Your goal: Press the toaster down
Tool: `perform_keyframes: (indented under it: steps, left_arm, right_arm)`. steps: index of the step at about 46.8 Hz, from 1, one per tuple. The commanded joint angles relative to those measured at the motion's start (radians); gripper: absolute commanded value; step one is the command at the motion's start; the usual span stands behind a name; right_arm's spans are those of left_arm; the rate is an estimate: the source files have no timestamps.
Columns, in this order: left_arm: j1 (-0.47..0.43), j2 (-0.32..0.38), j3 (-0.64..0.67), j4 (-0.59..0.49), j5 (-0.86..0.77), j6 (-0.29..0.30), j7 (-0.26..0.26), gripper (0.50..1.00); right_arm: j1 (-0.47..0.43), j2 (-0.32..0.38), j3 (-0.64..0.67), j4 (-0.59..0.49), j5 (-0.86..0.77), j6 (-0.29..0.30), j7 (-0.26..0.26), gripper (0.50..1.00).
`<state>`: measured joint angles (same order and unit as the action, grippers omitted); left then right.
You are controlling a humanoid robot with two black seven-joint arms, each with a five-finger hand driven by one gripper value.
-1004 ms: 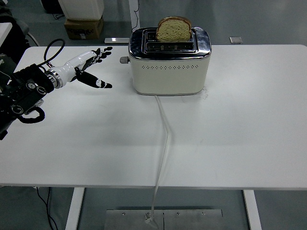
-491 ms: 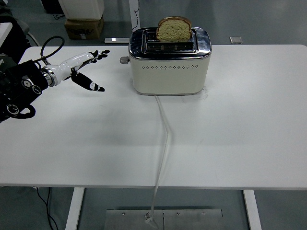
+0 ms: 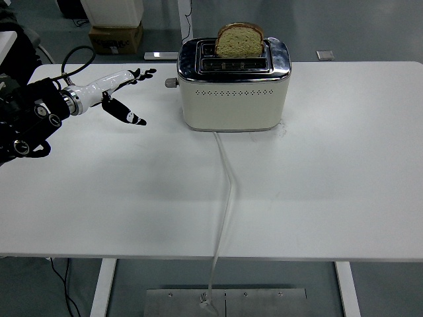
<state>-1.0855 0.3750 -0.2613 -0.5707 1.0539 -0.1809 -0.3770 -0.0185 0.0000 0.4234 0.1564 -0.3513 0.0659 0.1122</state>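
Head view: the left hand [image 3: 122, 92] has pulled back a bit toward the left edge over the last second, then edged forward again; fingers spread, holding nothing, well short of the lever [image 3: 171, 82]. So the press is not yet begun, I'd say, approach only. The toaster [image 3: 233, 92] sits at the far middle of the white counter [image 3: 317, 191], cord [image 3: 226, 198] running off the near edge. Its rear slot holds a bread slice [image 3: 239, 41] riding high; front slot looks empty. Right hand not visible.
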Motion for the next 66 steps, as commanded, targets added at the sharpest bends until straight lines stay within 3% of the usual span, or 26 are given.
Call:
perform_keyframes:
  steps: [1, 34, 66]
  left_arm:
    - [-0.001, -0.001, 0.001, 0.000, 0.000, 0.000, 0.000, 1.000]
    - [-0.007, -0.015, 0.039, 0.000, 0.040, 0.001, -0.002, 1.000]
    - [0.001, -0.073, 0.051, 0.000, 0.041, 0.012, 0.000, 1.000]
  right_arm:
    - [0.000, 0.000, 0.000, 0.000, 0.000, 0.000, 0.000, 1.000]
    - [0.000, 0.000, 0.000, 0.000, 0.000, 0.000, 0.000, 1.000]
    - [0.000, 0.000, 0.000, 0.000, 0.000, 0.000, 0.000, 1.000]
